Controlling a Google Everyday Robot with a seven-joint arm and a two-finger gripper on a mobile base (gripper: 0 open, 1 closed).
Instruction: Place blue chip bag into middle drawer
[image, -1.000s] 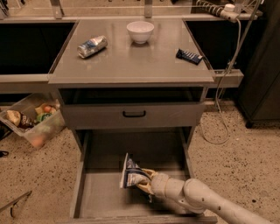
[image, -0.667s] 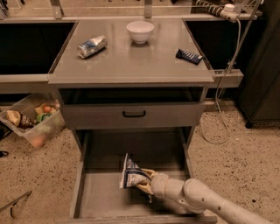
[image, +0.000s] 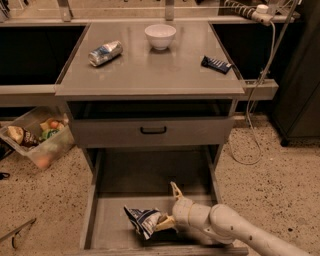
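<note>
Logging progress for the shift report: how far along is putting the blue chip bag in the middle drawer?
Done: the middle drawer stands pulled out and the blue chip bag lies on its floor. In hand: the pincer is inside the drawer, open, one finger beside the bag. Left: probably only withdrawing the arm.

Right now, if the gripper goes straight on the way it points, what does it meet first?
Most likely the blue chip bag lying on the middle drawer floor: the gripper, inside that drawer, points at it with fingers open. Depth is hard to judge.
</note>
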